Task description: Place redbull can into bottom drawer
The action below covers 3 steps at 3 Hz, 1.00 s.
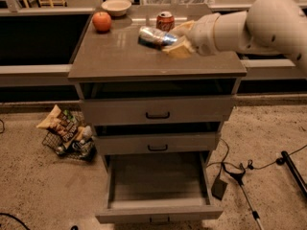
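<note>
The redbull can, slim silver and blue, lies on its side in my gripper, held a little above the cabinet top. The gripper's beige fingers are shut on the can's right end, its silver top pointing left. The bottom drawer is pulled out and open at the foot of the cabinet, its flat inside bare, with a small dark handle on its front. It lies well below and in front of the gripper.
A red Coca-Cola can, an orange fruit and a white bowl stand at the back of the top. The two upper drawers are closed. A wire basket of snacks sits on the floor left; cables and a stand lie right.
</note>
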### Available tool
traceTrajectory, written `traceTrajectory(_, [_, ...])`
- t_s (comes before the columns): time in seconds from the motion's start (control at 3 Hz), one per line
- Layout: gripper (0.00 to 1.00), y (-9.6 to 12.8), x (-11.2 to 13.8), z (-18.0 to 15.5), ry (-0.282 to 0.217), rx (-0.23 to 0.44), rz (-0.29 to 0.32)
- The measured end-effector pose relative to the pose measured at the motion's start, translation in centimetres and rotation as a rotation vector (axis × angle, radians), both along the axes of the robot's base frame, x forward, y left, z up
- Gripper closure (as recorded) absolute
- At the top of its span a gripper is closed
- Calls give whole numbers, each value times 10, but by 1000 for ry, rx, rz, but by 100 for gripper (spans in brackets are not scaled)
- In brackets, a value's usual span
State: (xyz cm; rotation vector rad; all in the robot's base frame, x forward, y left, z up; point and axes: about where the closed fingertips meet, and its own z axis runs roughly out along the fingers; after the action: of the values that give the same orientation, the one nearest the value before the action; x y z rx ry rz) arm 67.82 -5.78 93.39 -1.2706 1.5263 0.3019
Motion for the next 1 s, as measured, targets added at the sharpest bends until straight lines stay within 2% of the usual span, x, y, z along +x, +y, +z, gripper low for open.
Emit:
traceTrajectory(0.33, [100,26,-41,-46,91,43,15])
traceTrajectory(0.67, [100,42,-63,-87,158,11,53])
traceTrajectory(1.0, [100,42,-63,-87,158,11,53])
